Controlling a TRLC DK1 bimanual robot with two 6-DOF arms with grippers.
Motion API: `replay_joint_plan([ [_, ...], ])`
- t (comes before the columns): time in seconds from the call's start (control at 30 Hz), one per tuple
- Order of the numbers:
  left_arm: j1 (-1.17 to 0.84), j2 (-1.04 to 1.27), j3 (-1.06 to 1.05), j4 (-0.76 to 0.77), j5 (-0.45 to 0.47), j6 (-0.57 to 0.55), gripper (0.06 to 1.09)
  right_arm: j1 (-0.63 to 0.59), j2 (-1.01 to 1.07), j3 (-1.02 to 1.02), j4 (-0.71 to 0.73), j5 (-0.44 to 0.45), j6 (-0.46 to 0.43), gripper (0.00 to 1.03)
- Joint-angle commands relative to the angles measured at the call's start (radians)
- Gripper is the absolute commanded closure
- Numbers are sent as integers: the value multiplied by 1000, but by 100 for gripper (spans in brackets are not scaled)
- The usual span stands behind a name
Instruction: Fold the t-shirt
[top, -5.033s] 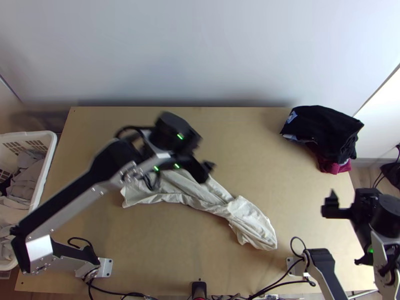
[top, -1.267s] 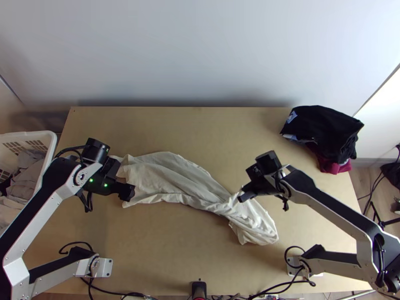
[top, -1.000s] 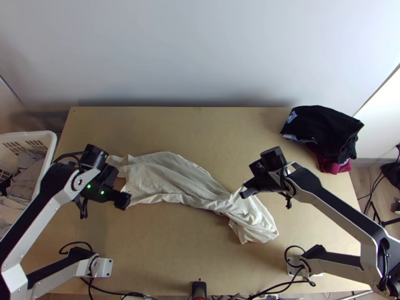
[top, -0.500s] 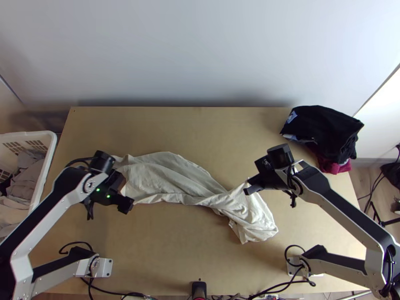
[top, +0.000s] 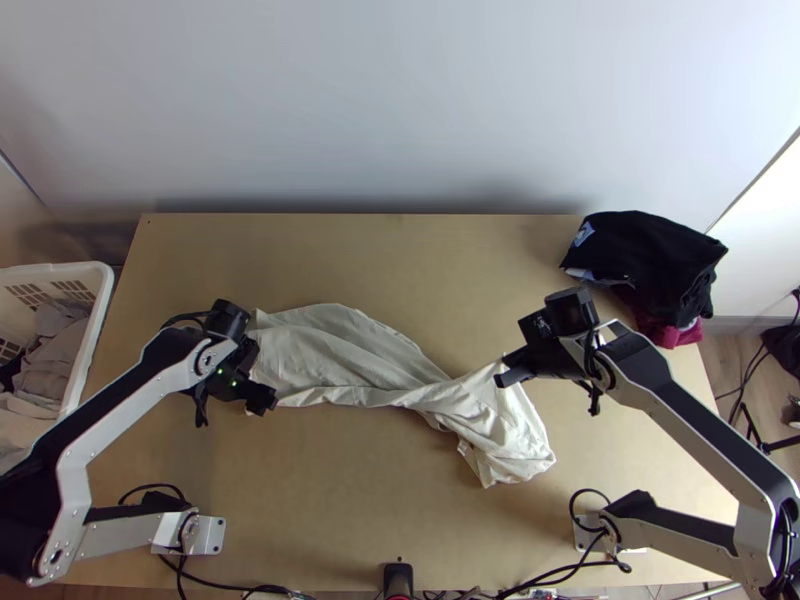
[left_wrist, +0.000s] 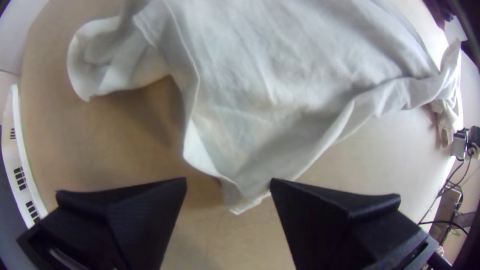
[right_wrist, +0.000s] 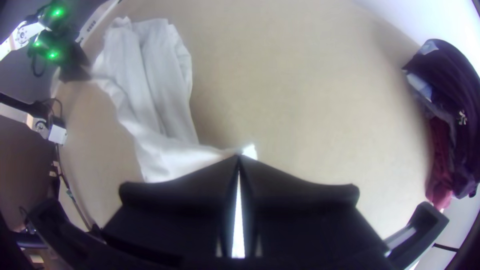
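The off-white t-shirt (top: 340, 355) lies bunched and stretched lengthwise across the table, twisted toward its right part. At its left end is my left gripper (top: 262, 398); in the left wrist view this gripper (left_wrist: 228, 182) stands open, a corner of the t-shirt (left_wrist: 280, 65) between and beyond its fingers. My right gripper (top: 506, 376) is at the t-shirt's upper edge, right of centre. In the right wrist view the right gripper (right_wrist: 239, 159) is shut on a bit of the t-shirt (right_wrist: 155, 85), pulled up to a peak at the fingertips.
A white basket (top: 98, 300) with grey clothes stands at the left edge. Black and dark red folded clothes (top: 650, 262) are stacked at the back right corner. Bare tabletop (top: 340, 480) lies in front of the t-shirt. Cables run along the near edge.
Over the last second, the right gripper moved slightly rightward, drawing the t-shirt's held part with it. The left gripper shifted a little right, along the t-shirt's left end. Earlier, the left arm reached over the middle.
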Motion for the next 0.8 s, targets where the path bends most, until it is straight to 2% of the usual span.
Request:
replay_joint_plan([
  [0.0,9,68,-8,52,-14,-7,47,-9,-10,-3,-12,0,-9,100],
  [0.13,11,59,-9,78,-14,5,83,-19,-16,-2,-12,0,-14,100],
  [0.23,15,42,11,69,-15,10,103,-26,-24,0,-14,2,-19,100],
  [0.27,18,33,20,66,-15,11,105,-28,-27,3,-14,3,-22,100],
  [0.47,37,-37,138,-15,-15,25,105,-57,-47,53,-31,14,-35,100],
  [0.77,69,-119,494,-117,-4,41,105,-104,-64,274,-89,59,-66,100],
])
